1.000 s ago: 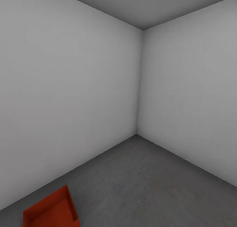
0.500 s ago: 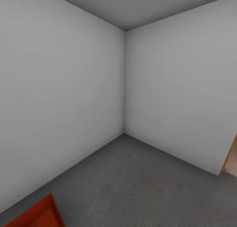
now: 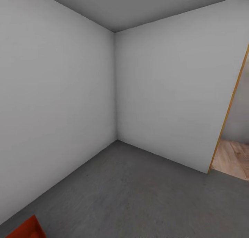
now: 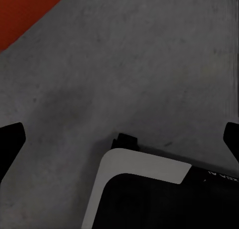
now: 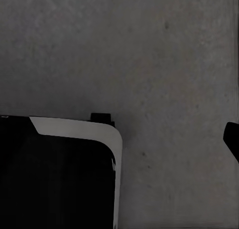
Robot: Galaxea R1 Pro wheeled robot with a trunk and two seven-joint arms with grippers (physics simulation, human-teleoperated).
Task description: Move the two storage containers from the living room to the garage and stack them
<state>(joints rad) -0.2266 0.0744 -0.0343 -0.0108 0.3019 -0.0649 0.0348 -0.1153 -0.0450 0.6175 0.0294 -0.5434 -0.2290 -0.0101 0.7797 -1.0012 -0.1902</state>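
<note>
One orange-red storage container [image 3: 25, 231] sits on the garage's dark grey concrete floor [image 3: 138, 196]; just its corner shows at the lower left of the head view. A slice of its orange wall [image 4: 22, 9] also appears in the left wrist view. My left gripper [image 4: 119, 139] hangs open above the floor, its dark fingertips [image 4: 10, 139] far apart with nothing between them. My right gripper [image 5: 119, 139] is over bare concrete, one fingertip [image 5: 232, 138] far out at the picture's edge, so it reads as open and empty.
Two plain white walls meet in a corner [image 3: 115, 86] ahead. At the right, a wood-trimmed doorway [image 3: 228, 110] opens onto light plank flooring [image 3: 233, 160]. My own white and black base [image 4: 149, 194] [image 5: 59, 169] shows under both wrists.
The head view has swung to the right: the wall corner and the container slid left, the container nearly leaving the picture, and the doorway came into sight at the right.
</note>
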